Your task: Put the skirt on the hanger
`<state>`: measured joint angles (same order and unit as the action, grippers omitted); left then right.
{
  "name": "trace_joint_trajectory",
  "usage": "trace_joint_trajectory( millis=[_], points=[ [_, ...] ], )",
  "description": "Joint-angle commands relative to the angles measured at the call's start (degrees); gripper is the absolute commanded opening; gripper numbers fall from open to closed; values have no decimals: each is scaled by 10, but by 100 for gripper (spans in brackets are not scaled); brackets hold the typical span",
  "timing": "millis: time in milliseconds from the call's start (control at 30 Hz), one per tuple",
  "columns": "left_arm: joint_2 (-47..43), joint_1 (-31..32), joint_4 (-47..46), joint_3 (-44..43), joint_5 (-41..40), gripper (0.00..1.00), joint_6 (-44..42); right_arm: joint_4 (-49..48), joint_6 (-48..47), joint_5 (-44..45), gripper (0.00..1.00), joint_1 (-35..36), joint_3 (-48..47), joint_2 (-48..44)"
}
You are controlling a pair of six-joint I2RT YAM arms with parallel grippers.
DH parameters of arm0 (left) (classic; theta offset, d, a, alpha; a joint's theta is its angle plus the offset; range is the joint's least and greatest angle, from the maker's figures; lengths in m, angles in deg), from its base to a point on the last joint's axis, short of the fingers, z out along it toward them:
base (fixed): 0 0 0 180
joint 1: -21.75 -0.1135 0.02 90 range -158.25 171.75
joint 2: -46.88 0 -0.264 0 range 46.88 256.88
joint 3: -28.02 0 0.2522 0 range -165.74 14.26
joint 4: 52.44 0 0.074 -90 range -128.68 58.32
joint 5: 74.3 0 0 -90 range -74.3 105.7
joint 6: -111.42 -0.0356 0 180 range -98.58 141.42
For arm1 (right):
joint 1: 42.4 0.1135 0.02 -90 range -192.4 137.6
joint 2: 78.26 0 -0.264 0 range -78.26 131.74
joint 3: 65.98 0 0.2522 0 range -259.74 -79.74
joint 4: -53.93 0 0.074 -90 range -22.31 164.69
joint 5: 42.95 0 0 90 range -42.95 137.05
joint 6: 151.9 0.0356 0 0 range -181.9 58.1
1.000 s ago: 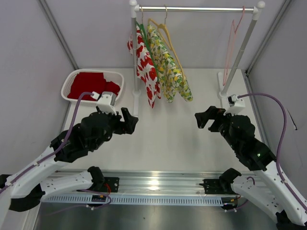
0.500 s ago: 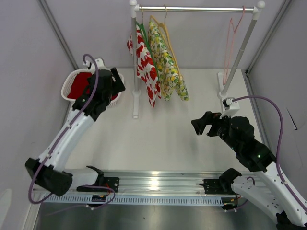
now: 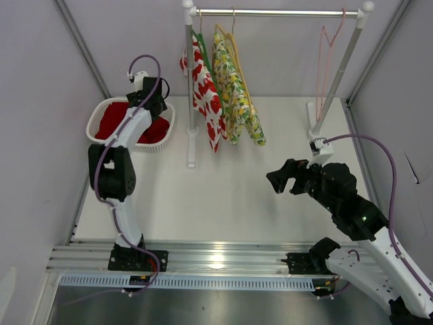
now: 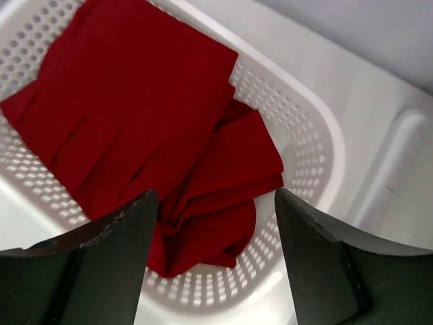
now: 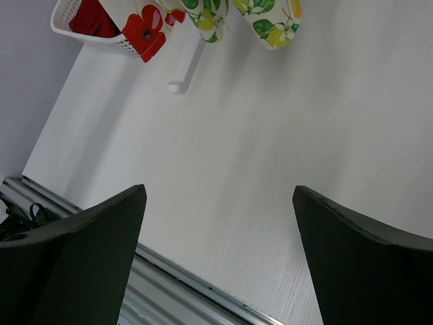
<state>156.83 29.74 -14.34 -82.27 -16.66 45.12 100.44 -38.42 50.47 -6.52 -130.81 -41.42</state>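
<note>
The red skirt [image 4: 149, 115] lies crumpled in a white perforated basket [image 4: 318, 135] at the table's back left, and shows from above as the skirt [image 3: 108, 123] in the basket [image 3: 95, 115]. My left gripper [image 4: 213, 196] hovers open just above the skirt's near folds, holding nothing; in the top view the left gripper [image 3: 155, 103] sits over the basket's right rim. The pink hanger [image 3: 329, 47] hangs bare at the right end of the rail. My right gripper [image 3: 284, 179] is open and empty over the table at mid right, and its own view shows that gripper [image 5: 220, 189] above bare tabletop.
A clothes rack [image 3: 277, 12] stands at the back, its left post and foot [image 3: 191, 145] next to the basket. A poppy-print garment [image 3: 205, 91] on a green hanger and a lemon-print garment [image 3: 237, 95] on a tan hanger hang at its left. A metal rail [image 3: 216, 261] runs along the near edge.
My left arm swung from the table's middle left out and back to the basket, ending over the skirt. The right gripper drifted slightly left and nearer. Both grippers stayed open.
</note>
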Motion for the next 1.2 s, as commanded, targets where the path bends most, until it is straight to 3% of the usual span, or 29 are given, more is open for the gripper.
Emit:
trace_joint_trajectory(
  millis=[0,133,233,400,800,1000,1067,1167],
  points=[
    [81,-16,-8,-84,1,75,-23,-15,-14,-14,97,1,-25,9],
    [154,-28,15,-139,-26,76,-10,-27,-21,-15,97,2,-17,20],
    [200,-53,47,-201,-1,75,29,-37,-28,-9,97,1,-4,24],
    [271,-62,112,-318,7,75,20,-64,-27,-16,97,-1,11,35],
    [330,-63,138,-337,-16,73,24,-103,-25,-28,97,-3,40,50],
    [331,-64,143,-311,-34,60,31,-111,-28,-28,97,-10,54,51],
    [331,-64,149,-308,-39,47,37,-113,-27,-28,97,-12,56,49],
    [314,-64,148,-300,-40,13,48,-115,-26,-45,97,-16,58,48]
  ],
)
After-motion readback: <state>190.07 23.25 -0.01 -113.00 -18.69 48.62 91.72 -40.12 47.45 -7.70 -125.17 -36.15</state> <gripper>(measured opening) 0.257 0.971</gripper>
